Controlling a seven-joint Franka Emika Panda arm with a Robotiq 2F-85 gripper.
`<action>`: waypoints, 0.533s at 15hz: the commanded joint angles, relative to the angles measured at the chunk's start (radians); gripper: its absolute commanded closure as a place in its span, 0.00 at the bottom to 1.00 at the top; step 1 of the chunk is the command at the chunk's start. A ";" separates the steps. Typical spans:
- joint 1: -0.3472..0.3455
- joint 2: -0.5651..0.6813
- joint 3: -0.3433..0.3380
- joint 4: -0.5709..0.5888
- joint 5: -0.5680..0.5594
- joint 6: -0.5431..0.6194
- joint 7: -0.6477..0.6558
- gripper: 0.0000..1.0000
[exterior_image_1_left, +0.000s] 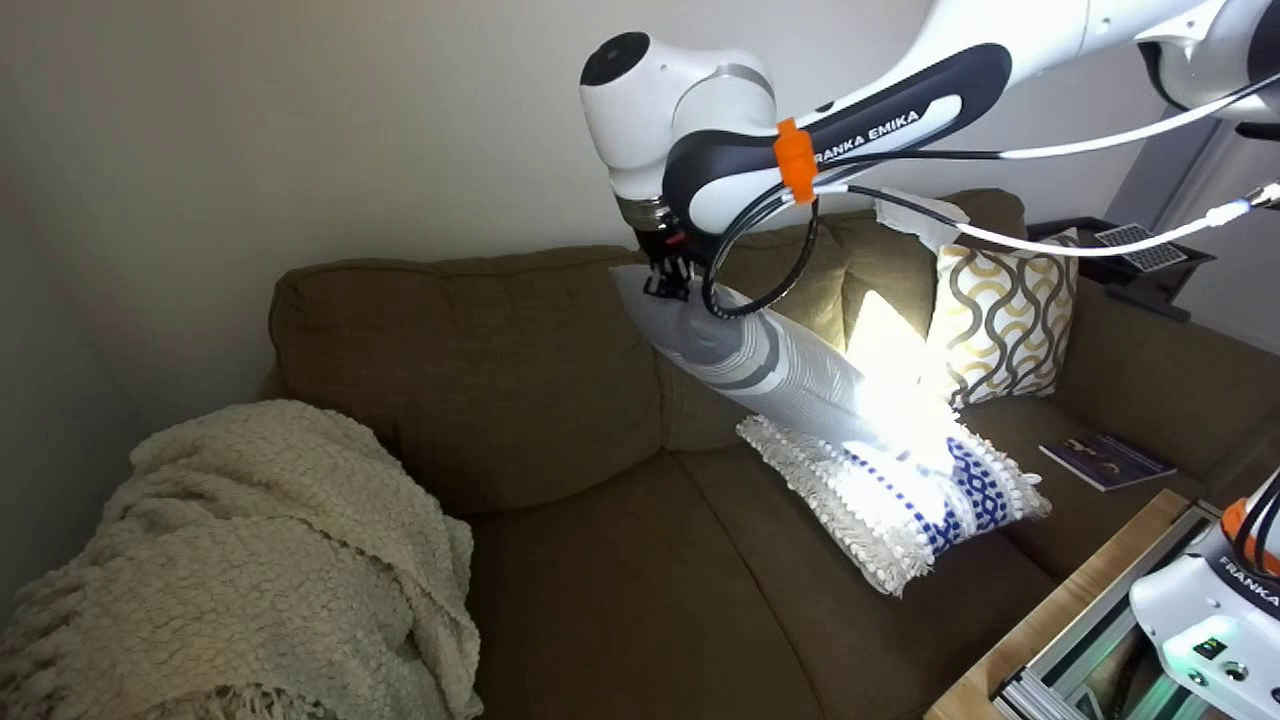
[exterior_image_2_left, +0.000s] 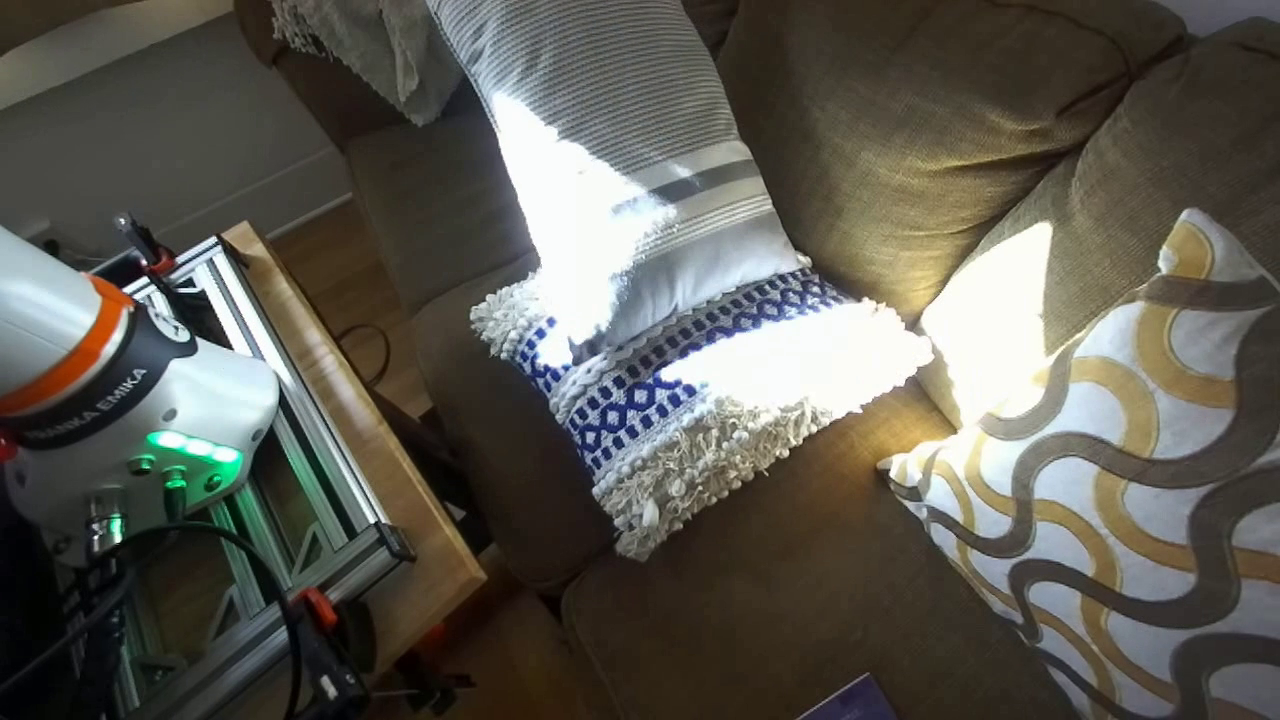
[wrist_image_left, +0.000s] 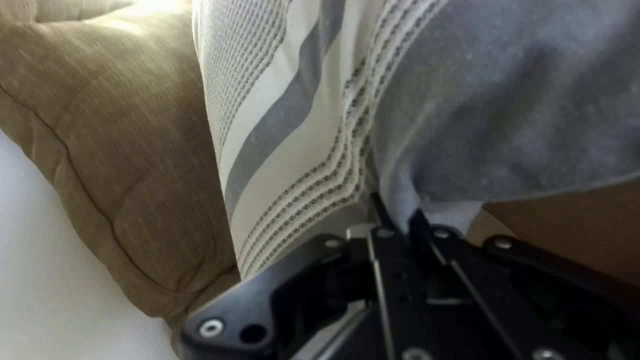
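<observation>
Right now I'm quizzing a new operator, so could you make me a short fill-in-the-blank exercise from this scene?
1. In an exterior view, the gripper pinches the striped pillow near its ____ end.
2. In both exterior views, the striped pillow overlaps a fringed pillow patterned in white and ____.
3. The wavy-patterned pillow has gray and yellow curves on a ____ ground.
4. The strap around the robot arm is ____.

Missing words: upper; blue; white; orange.

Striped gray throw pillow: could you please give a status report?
Robotiq gripper shut on striped gray throw pillow, near upper end. Held aslant. Beneath lower end: fringed blue-and-white throw pillow, contact unclear.
</observation>
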 joint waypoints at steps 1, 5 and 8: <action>0.034 0.088 0.012 0.156 0.019 0.024 -0.101 0.98; 0.085 0.167 0.011 0.283 0.046 0.030 -0.170 0.98; 0.117 0.222 0.006 0.375 0.094 0.028 -0.210 0.98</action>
